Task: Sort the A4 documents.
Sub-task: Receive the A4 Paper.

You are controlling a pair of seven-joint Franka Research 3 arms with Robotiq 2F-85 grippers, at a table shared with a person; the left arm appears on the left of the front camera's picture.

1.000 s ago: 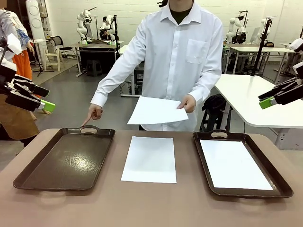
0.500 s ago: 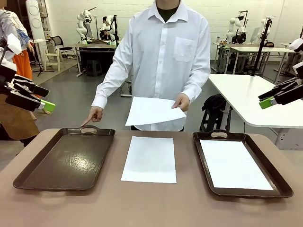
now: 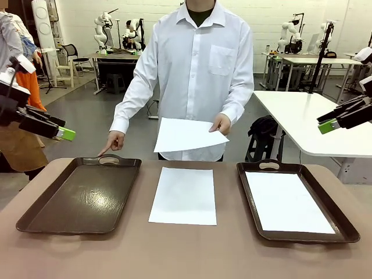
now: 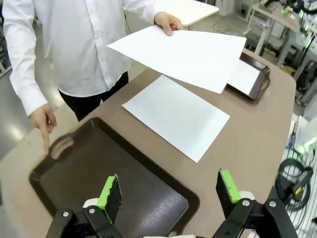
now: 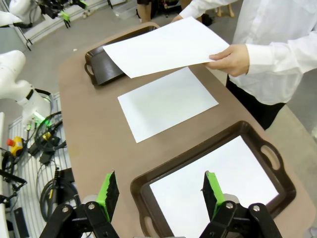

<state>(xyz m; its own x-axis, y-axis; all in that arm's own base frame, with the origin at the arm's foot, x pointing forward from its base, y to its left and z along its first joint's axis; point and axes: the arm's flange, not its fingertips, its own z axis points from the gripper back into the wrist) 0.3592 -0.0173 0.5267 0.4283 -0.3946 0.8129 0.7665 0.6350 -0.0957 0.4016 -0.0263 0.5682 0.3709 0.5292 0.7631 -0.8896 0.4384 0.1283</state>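
The left claw (image 4: 168, 192), jaws spread wide, faces a dark brown handled tray (image 4: 99, 163). The right claw (image 5: 160, 191), likewise spread, faces a matching tray (image 5: 188, 155) holding a white A4 paper sheet (image 5: 218, 183). Another sheet (image 3: 185, 195) lies on the counter (image 3: 186, 250) between the trays, and a person's hand (image 3: 221, 123) holds a third sheet (image 3: 186, 135) above it.

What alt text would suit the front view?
A person holds a sheet and points at the left tray. A second sheet lies between the trays, a third sheet in the right tray. Left tool and right tool hover open.
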